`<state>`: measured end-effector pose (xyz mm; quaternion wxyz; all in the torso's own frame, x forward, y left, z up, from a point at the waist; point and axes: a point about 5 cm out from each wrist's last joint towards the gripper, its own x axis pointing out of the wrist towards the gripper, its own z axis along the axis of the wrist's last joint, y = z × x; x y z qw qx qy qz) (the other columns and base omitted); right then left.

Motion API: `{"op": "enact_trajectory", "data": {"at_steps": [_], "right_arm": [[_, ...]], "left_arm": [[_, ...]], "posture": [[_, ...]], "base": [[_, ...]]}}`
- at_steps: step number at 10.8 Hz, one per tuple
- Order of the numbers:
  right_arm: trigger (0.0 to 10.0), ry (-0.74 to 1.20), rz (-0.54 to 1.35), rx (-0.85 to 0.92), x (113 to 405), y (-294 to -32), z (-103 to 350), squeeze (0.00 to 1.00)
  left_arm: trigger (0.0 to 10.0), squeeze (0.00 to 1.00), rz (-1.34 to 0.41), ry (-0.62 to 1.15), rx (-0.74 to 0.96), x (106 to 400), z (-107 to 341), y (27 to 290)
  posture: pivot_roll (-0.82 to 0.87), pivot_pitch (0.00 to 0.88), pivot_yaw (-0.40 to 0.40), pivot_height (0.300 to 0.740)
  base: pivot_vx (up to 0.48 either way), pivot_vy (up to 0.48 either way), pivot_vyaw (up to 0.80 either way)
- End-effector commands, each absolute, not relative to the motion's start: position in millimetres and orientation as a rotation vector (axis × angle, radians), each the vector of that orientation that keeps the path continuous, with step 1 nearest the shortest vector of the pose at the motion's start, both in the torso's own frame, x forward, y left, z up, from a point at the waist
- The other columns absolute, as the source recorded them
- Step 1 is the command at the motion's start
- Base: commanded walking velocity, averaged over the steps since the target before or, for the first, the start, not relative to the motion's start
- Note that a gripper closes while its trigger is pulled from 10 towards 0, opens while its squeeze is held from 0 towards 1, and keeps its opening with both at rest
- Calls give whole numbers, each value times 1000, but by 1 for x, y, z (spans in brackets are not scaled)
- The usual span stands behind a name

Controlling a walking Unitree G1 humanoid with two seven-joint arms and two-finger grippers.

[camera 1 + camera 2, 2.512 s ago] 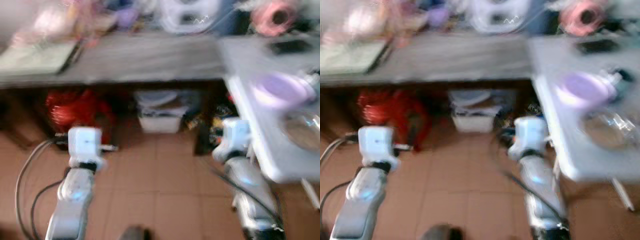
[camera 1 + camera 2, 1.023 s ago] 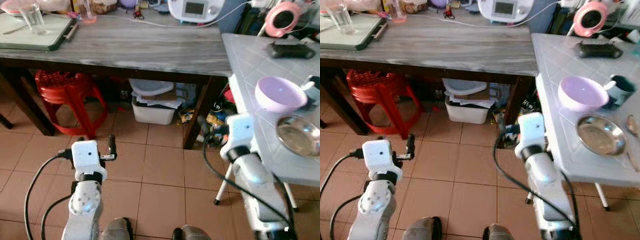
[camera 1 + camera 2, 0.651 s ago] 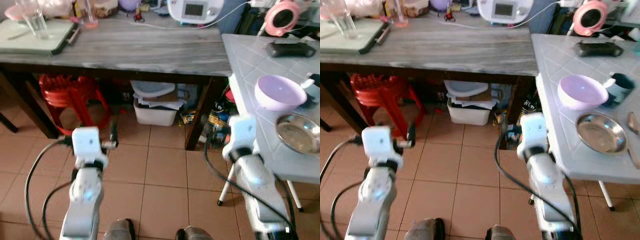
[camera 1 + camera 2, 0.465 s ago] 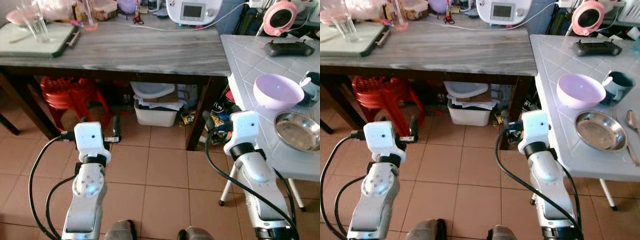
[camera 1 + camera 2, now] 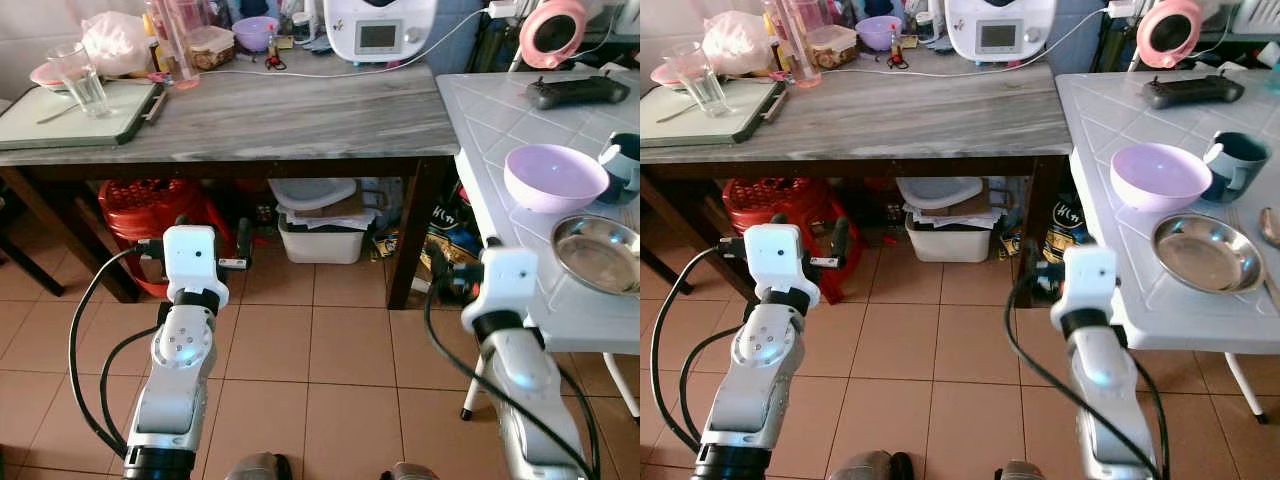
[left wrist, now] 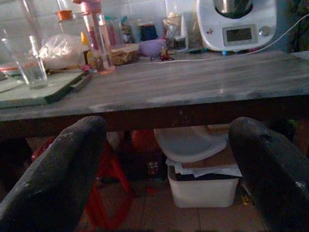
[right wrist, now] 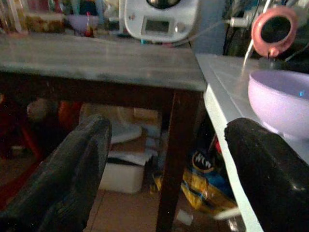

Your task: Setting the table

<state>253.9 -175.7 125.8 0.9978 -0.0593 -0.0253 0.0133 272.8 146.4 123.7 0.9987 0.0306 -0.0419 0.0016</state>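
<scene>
My left pincer (image 6: 166, 159) apart, right pincer (image 7: 166, 159) apart, both low before grey wooden bench (image 5: 300, 100), round lilac plastic bowl (image 5: 555, 177) near white tiled table's (image 5: 490, 130) left edge

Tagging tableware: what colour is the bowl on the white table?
Pale lilac bowl, clearest in the right eye view.

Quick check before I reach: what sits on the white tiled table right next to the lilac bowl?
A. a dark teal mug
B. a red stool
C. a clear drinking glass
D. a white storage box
A: the dark teal mug stands beside the lilac bowl on the white tiled table.
</scene>
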Motion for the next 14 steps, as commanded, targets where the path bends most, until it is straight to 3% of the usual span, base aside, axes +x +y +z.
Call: {"op": "enact_trajectory", "data": {"at_steps": [1,9,11,14], "right_arm": [[10000,-89,43,-109,257,-173,134,0],[10000,-102,95,-96,262,-163,140,0],[10000,-180,193,-203,260,-149,152,0],[10000,-138,153,-131,262,-152,147,0]], "left_arm": [[10000,0,15,-74,59,272,120,150],[10000,0,30,-61,72,257,123,155],[10000,0,27,-43,78,255,122,155],[10000,0,37,-26,80,253,121,156]], "posture": [[-38,7,80,740],[10,48,71,740],[11,56,72,740],[16,66,69,740]], "base": [[0,-326,0],[0,-393,0],[0,-339,0],[81,-324,0]]}}
